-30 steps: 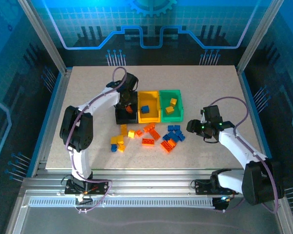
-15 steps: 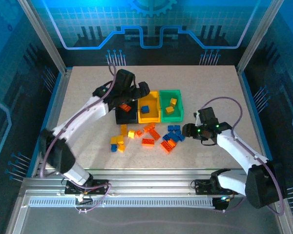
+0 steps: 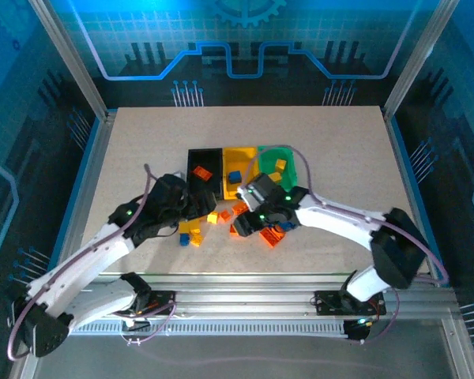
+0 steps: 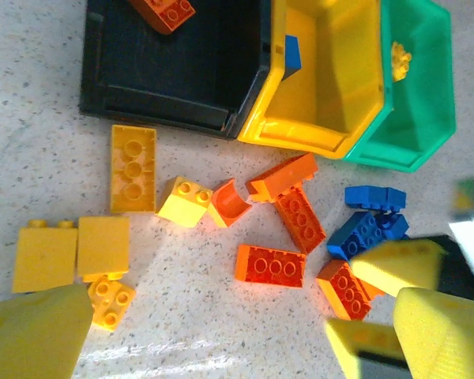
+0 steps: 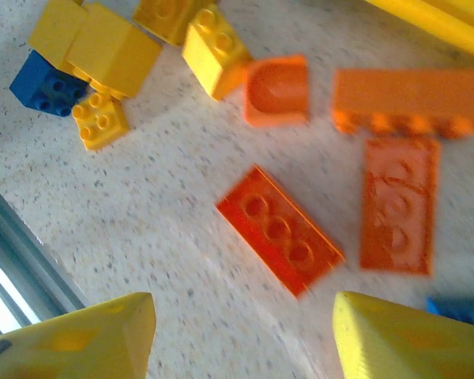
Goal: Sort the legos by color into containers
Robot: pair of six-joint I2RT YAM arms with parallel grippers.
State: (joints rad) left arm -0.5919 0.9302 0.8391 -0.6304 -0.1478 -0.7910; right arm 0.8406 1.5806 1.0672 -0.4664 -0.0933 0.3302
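Loose orange, yellow and blue legos lie in front of three containers: a black bin [image 3: 192, 162], a yellow bin [image 3: 241, 156] and a green bin [image 3: 289, 158]. An orange brick [image 4: 164, 11] lies in the black bin, a blue brick [image 4: 292, 54] in the yellow bin, and a yellow brick [image 4: 400, 57] in the green bin. My left gripper [image 4: 213, 347] is open and empty over the left of the pile [image 3: 196, 207]. My right gripper [image 5: 245, 339] is open, low over a flat orange brick [image 5: 278, 229], which lies just ahead of its fingers [image 3: 245, 227].
Yellow bricks [image 4: 133, 167] cluster at the pile's left and blue bricks [image 4: 369, 229] at its right. More orange bricks [image 5: 399, 204] lie beside the targeted one. The two grippers are close together. The table's metal front rail [image 5: 16, 268] runs near the right gripper.
My left gripper opened, left the orange brick in the black bin and swung up and over the pile. My right arm swept left from the table's right side to the pile's middle.
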